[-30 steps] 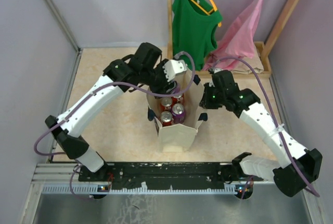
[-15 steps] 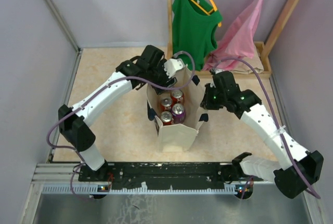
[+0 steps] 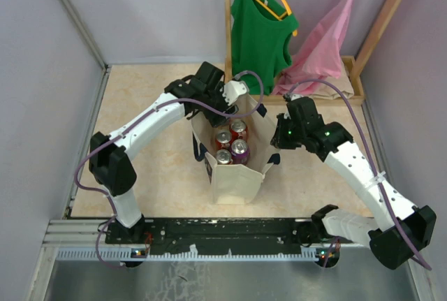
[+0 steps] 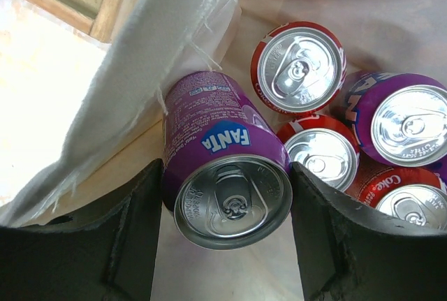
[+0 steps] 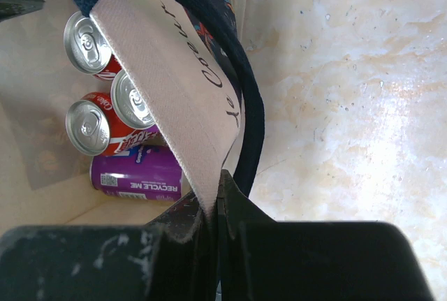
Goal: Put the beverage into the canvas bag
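Over canvas bag [image 3: 237, 179], left fingers [image 4: 126, 245] tight around Fanta can [image 4: 223, 168], right fingers [image 5: 244, 214] pinching rim [image 5: 164, 98]

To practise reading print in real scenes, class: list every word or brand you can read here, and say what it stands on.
"FANTA": purple can in the left gripper.
"Coke": red can, lower right of the left wrist view.
"le Coeur": script on the canvas bag wall.
"RECYCLE ME": other purple can inside that bag.
Fine print on the held can: too small to read.
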